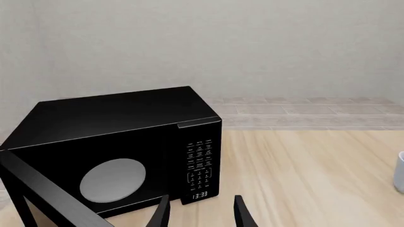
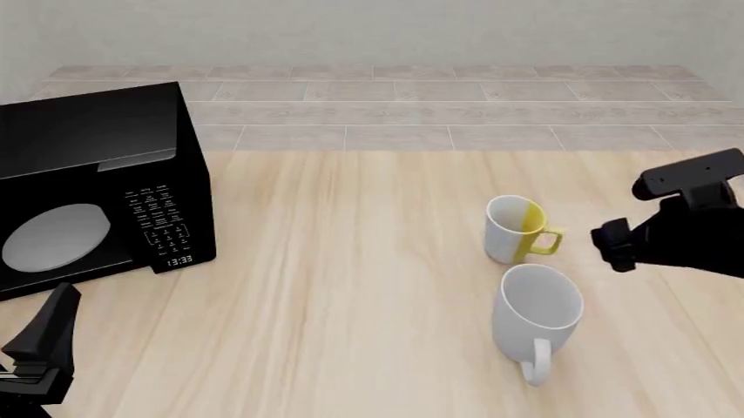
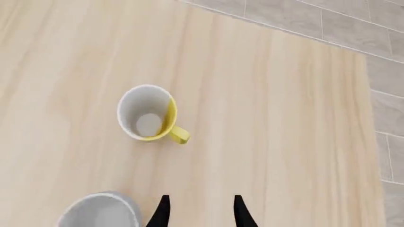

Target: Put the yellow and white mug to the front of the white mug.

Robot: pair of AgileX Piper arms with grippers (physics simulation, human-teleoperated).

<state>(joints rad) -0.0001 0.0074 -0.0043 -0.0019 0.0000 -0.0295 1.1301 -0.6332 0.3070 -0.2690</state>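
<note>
The yellow and white mug stands upright right of the table's middle, with its yellow handle pointing right. It also shows in the right wrist view. The white mug stands upright just nearer to me, close to it but apart, with its handle toward me. Only its rim shows in the right wrist view. My right gripper hovers to the right of both mugs, open and empty, with its fingertips short of the two-tone mug. My left gripper is open and empty at the near left, fingers facing the microwave.
A black microwave with its door swung open stands at the far left, also seen in the left wrist view. A tiled ledge and a wall lie beyond the table's far edge. A pale mug edge shows in the left wrist view.
</note>
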